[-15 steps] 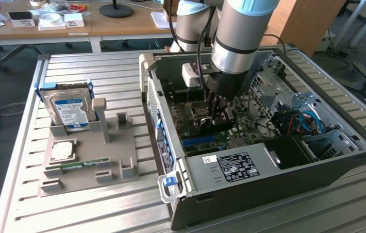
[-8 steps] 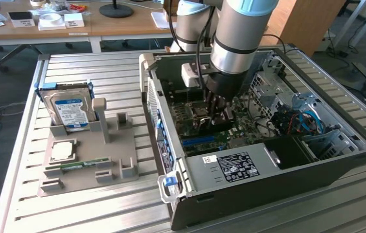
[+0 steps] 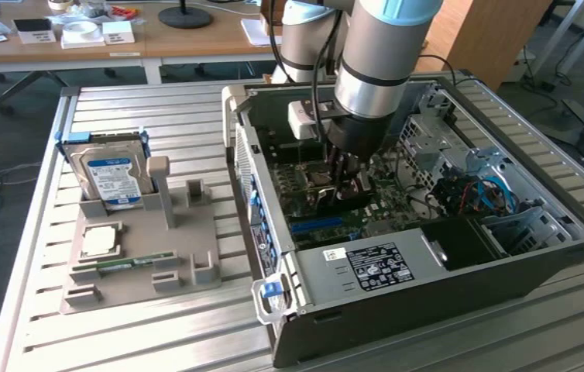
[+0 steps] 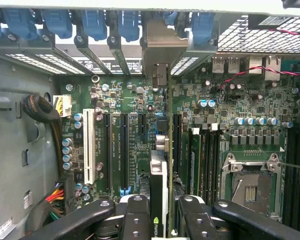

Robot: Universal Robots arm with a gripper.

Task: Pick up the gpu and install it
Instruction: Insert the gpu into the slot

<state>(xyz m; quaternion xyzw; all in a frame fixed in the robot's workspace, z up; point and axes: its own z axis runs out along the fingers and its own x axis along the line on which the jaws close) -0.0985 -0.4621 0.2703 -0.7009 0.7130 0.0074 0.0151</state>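
Observation:
The gpu (image 4: 158, 170) shows edge-on in the wrist view, as a thin card with a green logo near my fingers. My gripper (image 4: 159, 210) is shut on it, one black finger (image 4: 136, 215) on each side. The card stands upright over the green motherboard (image 4: 135, 100), just beside two long black slots (image 4: 124, 150). Its silver end bracket (image 4: 160, 47) reaches the case's rear wall between the blue clips. Whether its edge sits in a slot is hidden. In the exterior view the gripper (image 3: 346, 174) is low inside the open computer case (image 3: 396, 271).
On the grey fixture (image 3: 137, 279), at the exterior view's left, are a silver hard drive (image 3: 111, 174), a CPU (image 3: 101, 240) and a RAM stick (image 3: 127, 263). Inside the case, in the wrist view, the RAM slots (image 4: 205, 155) and CPU socket (image 4: 250, 185) are to the card's right, and the cable bundle is at the far left.

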